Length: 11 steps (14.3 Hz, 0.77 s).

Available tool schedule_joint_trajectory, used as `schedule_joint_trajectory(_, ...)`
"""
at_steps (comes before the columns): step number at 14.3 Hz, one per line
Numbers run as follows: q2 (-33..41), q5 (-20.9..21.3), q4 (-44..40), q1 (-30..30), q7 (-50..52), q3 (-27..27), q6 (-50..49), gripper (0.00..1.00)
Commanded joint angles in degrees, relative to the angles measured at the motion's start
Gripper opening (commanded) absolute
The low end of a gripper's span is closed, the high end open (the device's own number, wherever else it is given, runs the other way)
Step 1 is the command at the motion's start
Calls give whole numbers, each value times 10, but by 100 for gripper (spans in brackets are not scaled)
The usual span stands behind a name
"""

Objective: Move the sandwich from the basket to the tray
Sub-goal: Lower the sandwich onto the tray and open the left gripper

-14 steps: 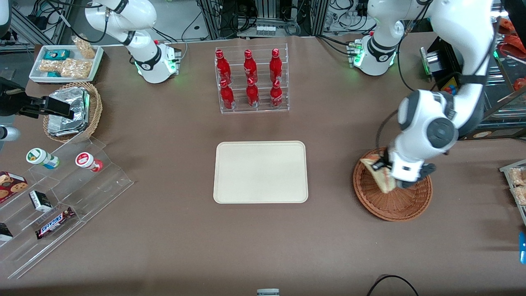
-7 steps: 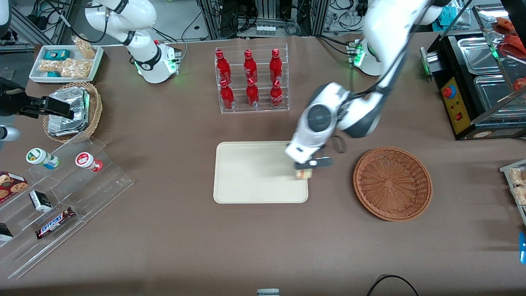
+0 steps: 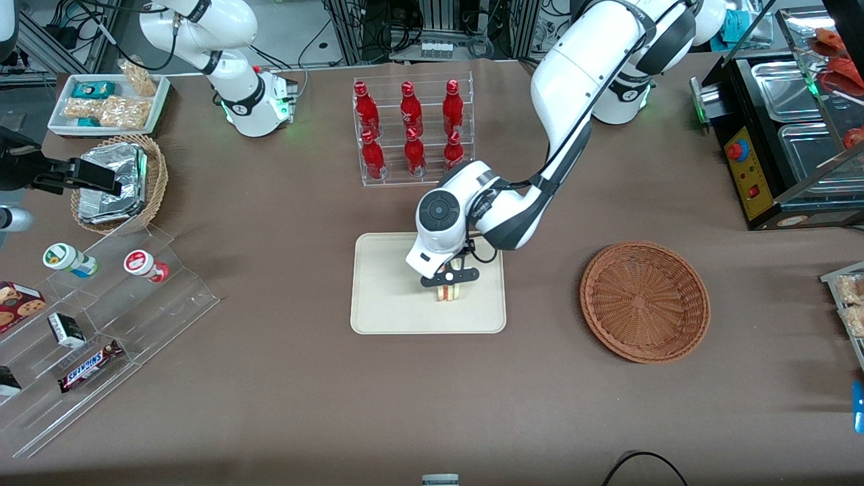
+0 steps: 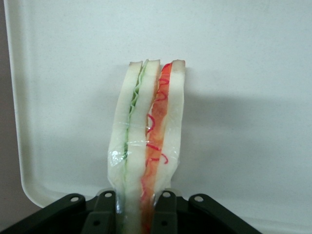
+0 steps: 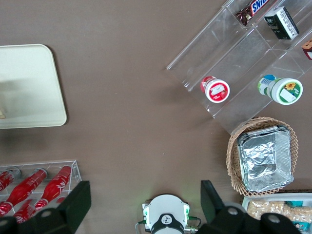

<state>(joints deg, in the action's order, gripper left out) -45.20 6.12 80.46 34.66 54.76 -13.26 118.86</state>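
Nearest me lies bare brown tabletop, then the rounded near rim of the large flat cream rectangular tray [image 3: 378,317]. Above its middle I see my black two-finger gripper [image 3: 448,283] pinching the plastic-wrapped triangular white-bread sandwich [image 4: 148,146] with green and red filling, held upright with open tray around it. The shallow round reddish-brown wicker basket [image 3: 644,302] sits well apart.

Robot lab, likely: cable racks [image 3: 439,27]

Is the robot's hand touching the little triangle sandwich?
Touching. In the left wrist view the hand over the cream rectangular tray pinches the white-bread sandwich between both fingers.
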Motion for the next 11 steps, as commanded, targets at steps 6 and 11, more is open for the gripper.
schedule_joint_trajectory(6,60,18,-17,3,7,43,-74,100)
schedule_joint_trajectory(11,205,0,72,-55,-71,64,-150,100)
